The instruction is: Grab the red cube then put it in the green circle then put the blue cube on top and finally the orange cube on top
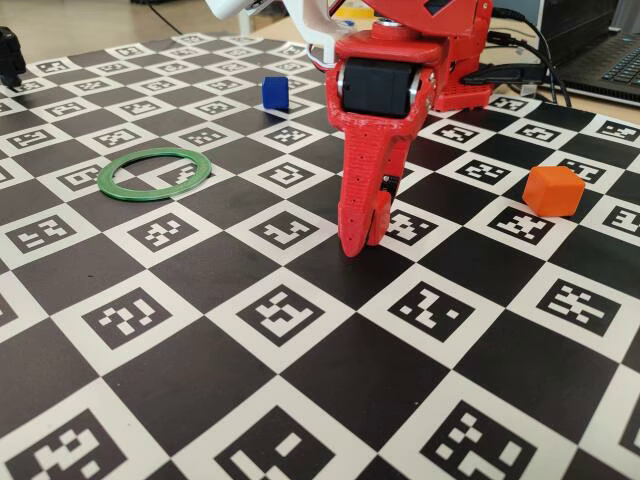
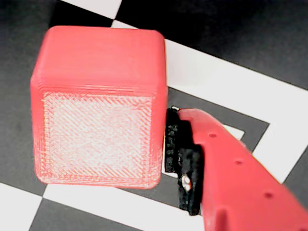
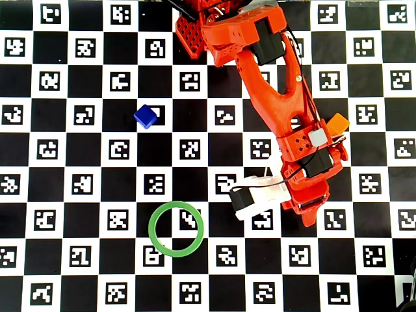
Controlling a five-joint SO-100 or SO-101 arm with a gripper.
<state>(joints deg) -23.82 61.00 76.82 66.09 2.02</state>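
Observation:
The red cube (image 2: pixel 98 106) fills the left of the wrist view and rests on the checkered board. My red gripper (image 1: pixel 363 240) points straight down with its tips at the board. One finger's black pad (image 2: pixel 174 144) lies against the cube's right side; the other finger is hidden. The cube is hidden behind the gripper in the fixed view and under the gripper (image 3: pixel 305 211) in the overhead view. The green circle (image 1: pixel 153 173) lies empty to the left. The blue cube (image 1: pixel 274 93) stands farther back. The orange cube (image 1: pixel 553 190) stands to the right, beside my arm (image 3: pixel 286 110).
The board of black and white marker squares (image 1: pixel 300 400) covers the table. My arm's base (image 1: pixel 460 60) stands at the back. Cables and a dark laptop (image 1: pixel 600 50) lie behind it at the right. A black object (image 1: pixel 10 55) sits at the far left edge.

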